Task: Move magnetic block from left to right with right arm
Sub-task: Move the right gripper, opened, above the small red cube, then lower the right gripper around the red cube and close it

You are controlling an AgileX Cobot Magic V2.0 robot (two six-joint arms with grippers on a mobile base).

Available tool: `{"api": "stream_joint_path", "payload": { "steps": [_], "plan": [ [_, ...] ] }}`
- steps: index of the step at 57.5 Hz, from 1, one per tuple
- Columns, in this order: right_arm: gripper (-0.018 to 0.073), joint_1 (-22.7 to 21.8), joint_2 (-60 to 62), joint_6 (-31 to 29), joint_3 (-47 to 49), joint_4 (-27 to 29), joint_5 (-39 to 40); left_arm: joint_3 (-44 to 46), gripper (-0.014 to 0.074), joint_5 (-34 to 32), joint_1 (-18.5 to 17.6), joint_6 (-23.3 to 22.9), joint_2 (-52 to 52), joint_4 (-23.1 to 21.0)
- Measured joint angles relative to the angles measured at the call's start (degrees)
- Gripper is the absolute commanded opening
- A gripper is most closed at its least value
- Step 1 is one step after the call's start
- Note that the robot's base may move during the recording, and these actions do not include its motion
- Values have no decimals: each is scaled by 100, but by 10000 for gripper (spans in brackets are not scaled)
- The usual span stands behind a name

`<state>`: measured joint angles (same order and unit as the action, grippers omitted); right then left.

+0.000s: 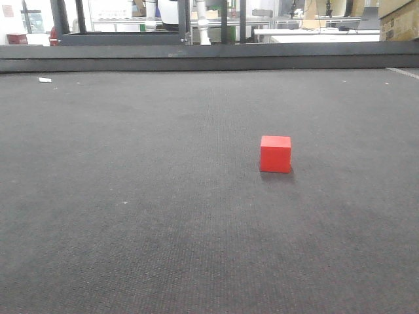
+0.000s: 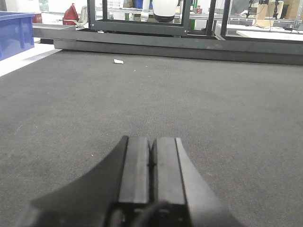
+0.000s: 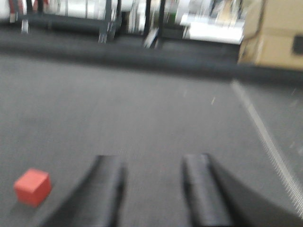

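The magnetic block (image 1: 275, 154), a small bright-red cube, rests on the dark grey mat right of centre in the front view. In the blurred right wrist view the same block (image 3: 32, 187) lies at the lower left, outside and left of my right gripper (image 3: 154, 163), whose two black fingers stand well apart with only mat between them. My left gripper (image 2: 152, 144) hovers low over bare mat with its two black fingers pressed together and nothing held. Neither arm appears in the front view.
A raised dark ledge (image 1: 209, 57) bounds the mat's far side. A white scrap (image 1: 44, 80) lies at the far left. Brown cardboard boxes (image 3: 277, 35) stand beyond the far right edge. A blue bin (image 2: 14, 33) sits off the mat's left side.
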<state>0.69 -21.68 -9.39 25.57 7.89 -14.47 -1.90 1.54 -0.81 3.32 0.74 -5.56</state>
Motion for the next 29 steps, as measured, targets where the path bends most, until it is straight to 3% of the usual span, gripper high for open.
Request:
{"api": "stream_joint_path", "payload": {
  "steps": [10,17,29],
  "plan": [
    [551,323,-1485,0,834,-4,-952,0,-126,0,0,0,0,0],
    [551,876,-2484,145,1669,-38,-1732,0,-126,0,0,0,0,0],
    [551,2046,-4179,1713,3160,-524,-2515,0,-126,0,0,0,0,0]
  ]
}}
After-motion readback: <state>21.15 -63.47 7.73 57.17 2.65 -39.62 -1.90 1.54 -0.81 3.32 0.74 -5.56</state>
